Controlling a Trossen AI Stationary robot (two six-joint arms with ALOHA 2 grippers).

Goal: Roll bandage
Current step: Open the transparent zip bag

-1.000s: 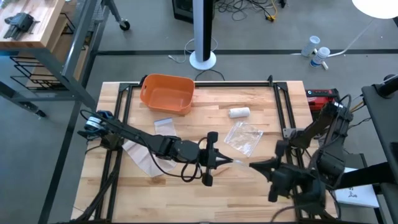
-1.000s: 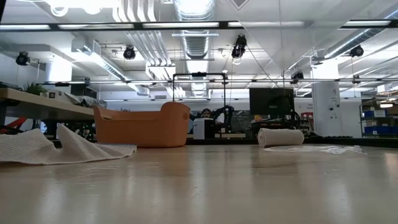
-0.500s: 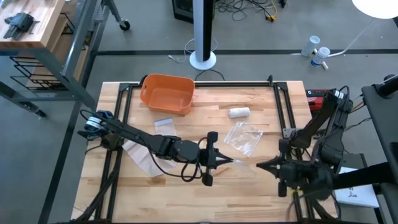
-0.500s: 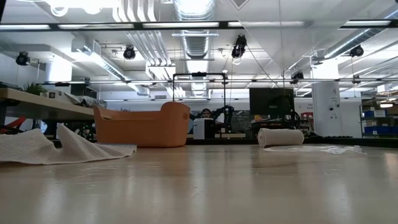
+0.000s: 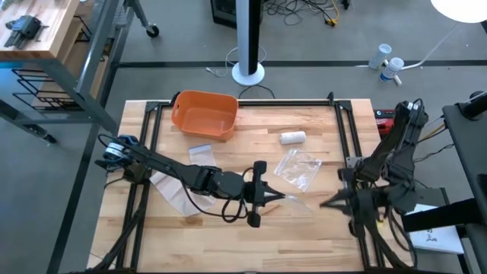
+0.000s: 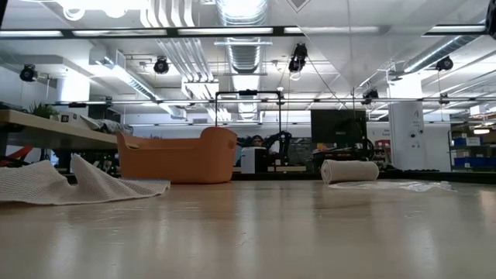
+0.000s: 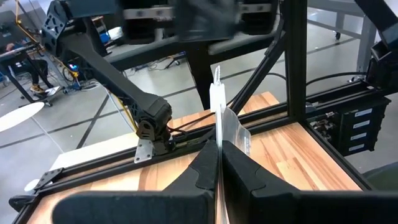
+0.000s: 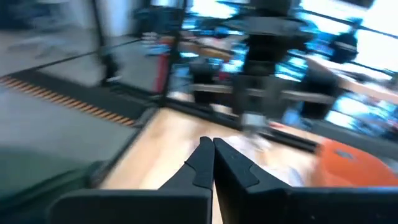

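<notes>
From above, the left gripper (image 5: 275,197) pinches a clear bag (image 7: 225,134); its wrist view confirms this. The right gripper (image 8: 212,160) is closed, empty.

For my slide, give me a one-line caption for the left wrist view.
Left gripper shut on a thin clear plastic strip above the wooden table.

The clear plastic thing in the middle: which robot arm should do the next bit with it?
Probably the left. The left gripper is shut on the clear wrapper mid-table, while the right gripper sits empty, shut, near the right edge.
</notes>
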